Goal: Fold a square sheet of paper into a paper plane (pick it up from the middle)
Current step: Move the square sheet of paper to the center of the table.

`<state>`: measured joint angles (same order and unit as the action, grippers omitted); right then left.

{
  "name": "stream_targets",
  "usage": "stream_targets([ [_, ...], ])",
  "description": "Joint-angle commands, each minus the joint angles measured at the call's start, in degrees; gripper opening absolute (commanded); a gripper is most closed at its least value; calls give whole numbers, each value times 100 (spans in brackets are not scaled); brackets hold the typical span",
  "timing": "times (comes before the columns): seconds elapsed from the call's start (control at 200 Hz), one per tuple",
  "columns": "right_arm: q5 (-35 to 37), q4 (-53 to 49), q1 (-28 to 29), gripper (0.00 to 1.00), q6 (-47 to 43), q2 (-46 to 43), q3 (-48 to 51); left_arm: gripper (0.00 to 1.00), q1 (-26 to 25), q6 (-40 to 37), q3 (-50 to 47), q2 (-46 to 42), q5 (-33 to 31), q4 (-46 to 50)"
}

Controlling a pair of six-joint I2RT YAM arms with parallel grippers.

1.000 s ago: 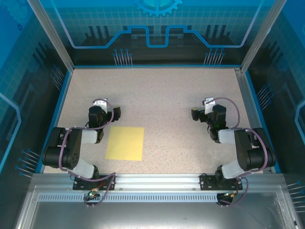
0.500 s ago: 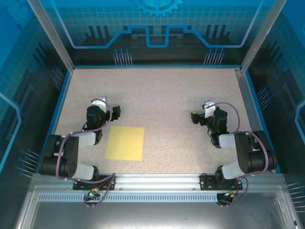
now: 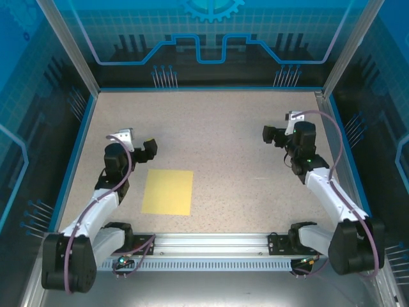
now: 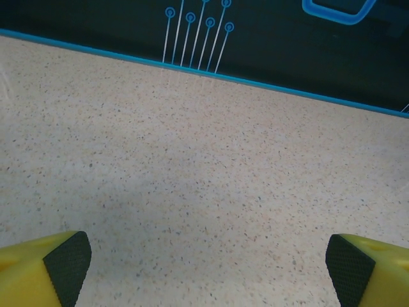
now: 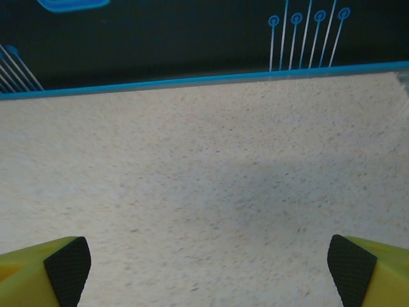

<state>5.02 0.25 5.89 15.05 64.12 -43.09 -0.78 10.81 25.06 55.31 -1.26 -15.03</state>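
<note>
Left hand and right hand have risen, wide open, empty, over speckled table.

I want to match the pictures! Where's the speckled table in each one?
Top: table fills the middle.
Left wrist: table covers all but the top.
Right wrist: table, lower two thirds.
Shared landmark: the blue strip along its edge.

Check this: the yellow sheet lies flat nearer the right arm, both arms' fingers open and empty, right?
No. The top view shows the sheet nearer the left arm; it lies flat, left fingers and right fingers open and empty.
</note>
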Motion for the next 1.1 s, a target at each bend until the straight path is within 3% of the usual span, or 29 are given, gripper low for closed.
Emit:
stream_targets([
  [0.0,-1636,-1532,32,99,938,-61,-81,99,78,947,359,-301,-128,1244],
  [0.07,-2845,-1082,140,100,1266,11,100,99,82,2280,514,-456,-846,2187],
  [0.12,-3121,-949,433,99,1441,141,92,98,121,2075,507,-453,-381,2159],
  [0.26,-2214,-1564,1786,99,1258,685,-481,98,117,2027,655,-37,1213,2247],
  [0.325,-2136,-1542,2388,99,1258,968,-678,98,92,2046,717,215,1905,2379],
  [0.385,-2012,-1541,2863,99,1347,1238,-896,99,40,2010,761,377,2160,2650],
  [0.595,-1706,-1273,4192,92,1814,2392,-1590,98,7,2191,443,-305,1302,3199],
  [0.765,-1577,-1441,4992,79,1980,3538,-2452,99,16,2345,464,-631,572,3712],
  [0.92,-1294,-1809,5478,73,2109,4291,-3239,99,20,2388,400,-942,259,3831],
  [1.095,-1421,-1793,5736,72,2292,4944,-3808,99,16,2370,298,-1299,48,3881],
])
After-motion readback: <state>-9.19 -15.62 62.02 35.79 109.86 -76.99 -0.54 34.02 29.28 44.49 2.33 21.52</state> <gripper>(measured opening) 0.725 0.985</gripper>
